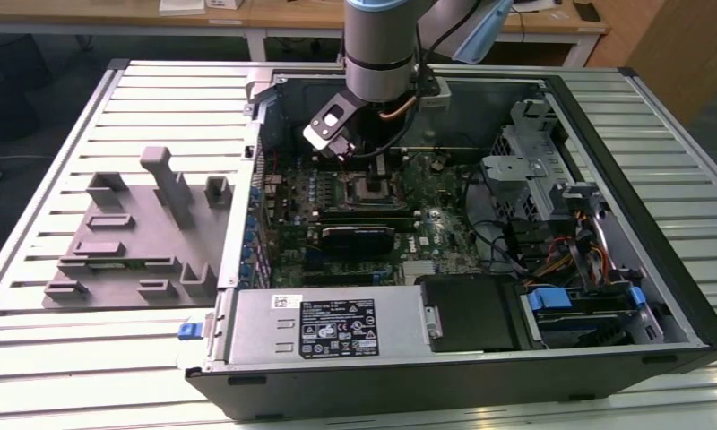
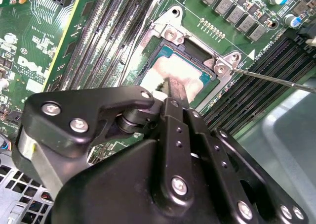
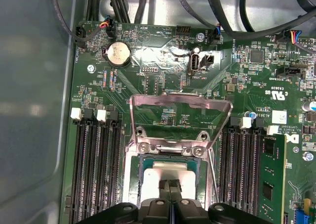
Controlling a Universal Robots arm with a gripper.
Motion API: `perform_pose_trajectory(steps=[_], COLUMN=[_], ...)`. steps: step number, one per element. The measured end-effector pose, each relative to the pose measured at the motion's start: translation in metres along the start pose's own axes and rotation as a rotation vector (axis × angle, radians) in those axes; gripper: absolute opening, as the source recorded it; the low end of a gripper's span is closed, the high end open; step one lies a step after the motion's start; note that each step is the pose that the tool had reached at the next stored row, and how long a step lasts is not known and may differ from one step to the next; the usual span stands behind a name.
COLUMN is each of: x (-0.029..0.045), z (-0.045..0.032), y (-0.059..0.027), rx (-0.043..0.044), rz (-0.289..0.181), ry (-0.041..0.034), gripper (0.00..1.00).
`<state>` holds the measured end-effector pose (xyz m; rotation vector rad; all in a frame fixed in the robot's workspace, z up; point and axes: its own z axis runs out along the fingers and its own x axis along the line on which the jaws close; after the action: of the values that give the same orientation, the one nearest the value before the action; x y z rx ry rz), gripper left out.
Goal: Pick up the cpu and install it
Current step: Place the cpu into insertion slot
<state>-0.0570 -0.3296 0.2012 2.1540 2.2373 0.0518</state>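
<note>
The cpu (image 2: 165, 70) lies flat inside the motherboard socket (image 2: 170, 33), its silvery top plate showing with a greenish rim, and in the first wrist view the cpu (image 3: 154, 177) sits below the raised metal load plate (image 3: 180, 110). My gripper (image 3: 170, 188) is shut, its two fingers pressed together with nothing between them. The gripper (image 2: 176, 89) has its tips at the middle of the chip's top; whether they touch it I cannot tell. In the exterior view the gripper (image 1: 376, 168) hangs inside the open computer case just above the socket (image 1: 371, 191).
A grey plastic fixture tray (image 1: 132, 233) stands on the slatted table at the exterior view's left. Memory slots (image 3: 96, 169) flank the socket, with one memory stick (image 3: 269, 184) fitted. The thin socket lever (image 2: 276, 78) sticks out sideways. The power supply (image 1: 323, 327) and drive cage (image 1: 538, 179) crowd the case.
</note>
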Motion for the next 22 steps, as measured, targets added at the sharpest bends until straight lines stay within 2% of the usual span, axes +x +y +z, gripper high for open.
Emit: perform_pose_trajectory(steps=[22], x=[-0.0002], z=[0.0036], y=[0.0055], rx=[0.0001], rz=[0.007], ry=[-0.0004], gripper=[0.11])
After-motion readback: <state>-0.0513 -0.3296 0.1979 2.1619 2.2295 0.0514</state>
